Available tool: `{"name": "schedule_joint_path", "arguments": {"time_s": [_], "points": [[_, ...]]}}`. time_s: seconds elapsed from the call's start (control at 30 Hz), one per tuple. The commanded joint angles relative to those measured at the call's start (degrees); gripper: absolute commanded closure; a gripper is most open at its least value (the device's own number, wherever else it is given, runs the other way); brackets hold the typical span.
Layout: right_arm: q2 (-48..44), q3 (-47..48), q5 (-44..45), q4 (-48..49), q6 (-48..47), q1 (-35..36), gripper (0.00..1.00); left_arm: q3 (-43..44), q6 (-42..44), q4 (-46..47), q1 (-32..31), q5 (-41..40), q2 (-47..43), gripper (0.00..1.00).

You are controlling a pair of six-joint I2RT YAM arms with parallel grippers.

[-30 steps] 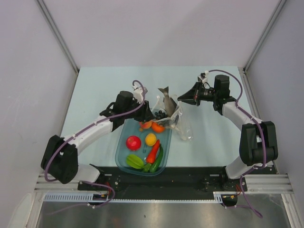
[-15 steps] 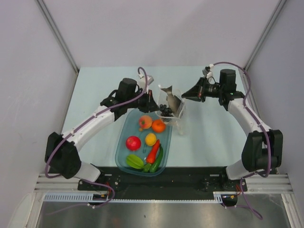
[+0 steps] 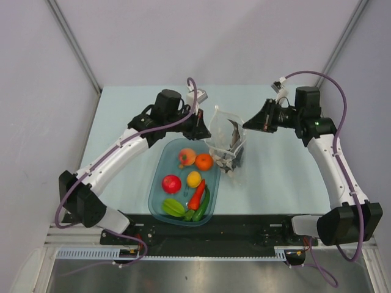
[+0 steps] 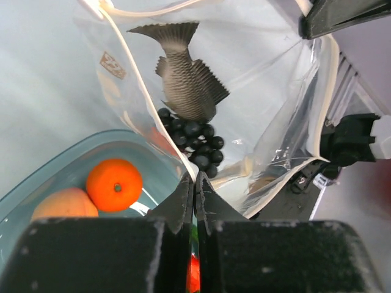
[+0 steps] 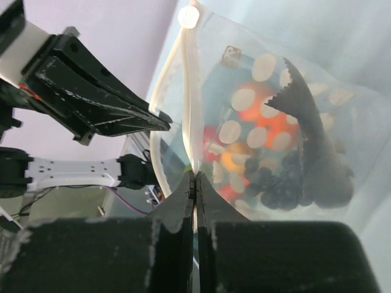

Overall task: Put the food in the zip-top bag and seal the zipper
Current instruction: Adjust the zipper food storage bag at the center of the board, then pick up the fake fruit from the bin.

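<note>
Two grippers hold the zip-top bag [image 3: 226, 131] up between them, over the table [image 3: 275, 171] and just right of the teal tub [image 3: 151, 195], by its back right corner. The left gripper [image 4: 194, 180] has its fingers pressed together on one lip of the zipper [image 4: 143, 97]. The right gripper [image 5: 195, 176] pinches the opposite lip the same way, and the mouth gapes open. Inside the bag are the grey fish [image 4: 186, 85], tail up, and the black grapes [image 4: 194, 141] beneath it. Seven pieces lie in the tub: peach [image 3: 187, 157], orange [image 3: 204, 161], red round fruit [image 3: 171, 183], lemon [image 3: 193, 179], starfruit [image 3: 173, 207], red pepper [image 3: 197, 195] and green pepper [image 3: 202, 206]. Whether the bag's bottom touches the table cannot be told.
</note>
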Motion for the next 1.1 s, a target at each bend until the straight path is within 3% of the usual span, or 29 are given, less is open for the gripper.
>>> {"name": "schedule_joint_path", "arguments": {"time_s": [0.0,0.13,0.17,0.23,0.27,0.4,0.6,0.73,0.8,0.83,0.93,1.07], "points": [[0.73,-0.95,4.24,-5.23,-5.91,0.64,1.0,2.05,4.25,-1.96,-0.07,-1.2,1.26,0.94],[0.9,-5.69,5.74,-4.8,-10.66,0.2,1.0,-1.89,5.22,-0.22,2.64,-2.52,0.57,0.73],[0.9,-6.31,5.65,-4.54,-10.84,0.11,1.0,-3.21,5.22,0.93,3.44,-2.87,-1.78,0.51],[0.99,-7.46,5.48,-4.18,-11.2,-0.06,1.0,-7.76,5.83,3.29,5.28,-7.23,-4.69,0.21],[0.9,-7.46,5.56,-4.18,-11.54,-0.07,1.0,-9.71,6.19,4.35,5.9,-8.74,-7.41,0.01],[0.99,-7.63,5.21,-4.27,-12.34,-0.5,1.0,-15.17,8.56,3.93,8.89,-10.87,-9.28,0.0],[0.73,-8.16,4.69,-4.01,-12.25,-0.77,1.0,-17.11,11.63,-1.69,9.69,-13.15,-3.4,0.03],[0.47,-7.55,4.69,-5.06,-13.21,-1.29,1.0,-14.04,26.37,-15.28,9.69,-4.73,-0.75,0.15],[0.38,-7.63,4.69,-5.41,-13.31,-1.47,1.0,-15.0,36.82,-19.61,9.78,-0.96,-2.68,0.13],[0.46,-7.72,4.51,-5.41,-13.31,-1.56,1.0,-15.26,43.74,-23.72,9.78,0.11,-4.69,0.06],[0.29,-8.07,4.07,-4.97,-12.69,-1.56,1.0,-16.4,53.0,-29.36,8.9,0.65,-6.37,0.0],[0.64,-8.51,2.75,-4.18,-12.08,-1.56,1.0,-20.36,55.32,-27.11,7.41,-3.65,-6.12,0.0]]}}
